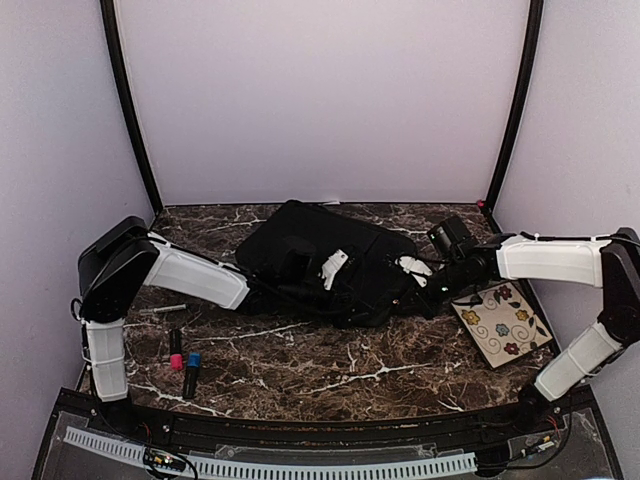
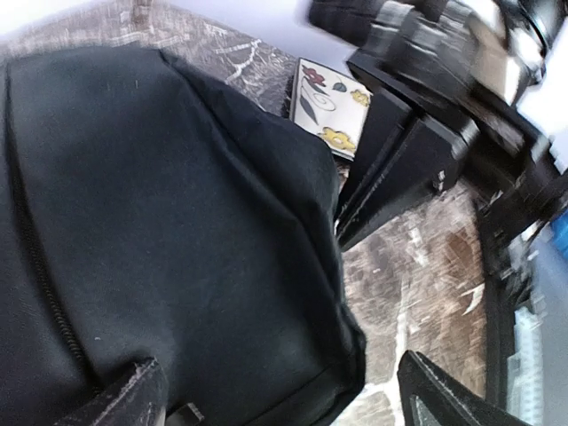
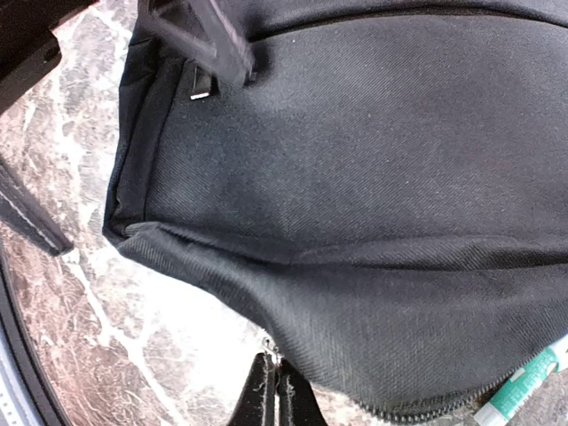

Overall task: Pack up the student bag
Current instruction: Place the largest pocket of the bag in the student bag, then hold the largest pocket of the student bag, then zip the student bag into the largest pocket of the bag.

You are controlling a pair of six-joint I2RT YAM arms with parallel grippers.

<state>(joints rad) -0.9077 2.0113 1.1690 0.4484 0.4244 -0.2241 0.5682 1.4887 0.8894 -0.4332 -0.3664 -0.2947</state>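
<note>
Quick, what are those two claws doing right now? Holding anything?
Left gripper: open, empty, over the bag.
Right gripper: closed by the bag's edge; any hold cannot be told.

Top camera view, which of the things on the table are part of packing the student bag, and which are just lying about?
In the job:
student bag
left tool, open over the bag
right tool, shut at the bag's edge

Lying about for now, perhaps waiting to be packed:
pink-capped marker
blue-capped marker
flowered card

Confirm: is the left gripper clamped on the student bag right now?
No, the left gripper stands wide open, its fingers spread apart over the student bag.
</note>
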